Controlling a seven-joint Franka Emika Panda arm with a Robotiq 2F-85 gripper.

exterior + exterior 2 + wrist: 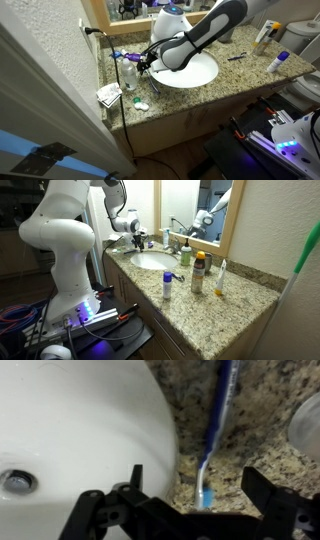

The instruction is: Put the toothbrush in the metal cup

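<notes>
- Noted a speckled granite surface in a bathroom, with a white sink set into it and a mirror on the wall behind.
- Found the toothbrush lying flat on the surface, just beside the sink rim.
- Saw the fingers spread apart to either side of the toothbrush head, holding nothing.
- Glimpsed a pale object, blurred and too unclear to name, at the wrist view's right edge, apart from the toothbrush.

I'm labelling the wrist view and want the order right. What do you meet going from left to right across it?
sink drain → white basin's rim → toothbrush lying on the granite → blurred pale object at the right edge, too unclear to name.
</notes>
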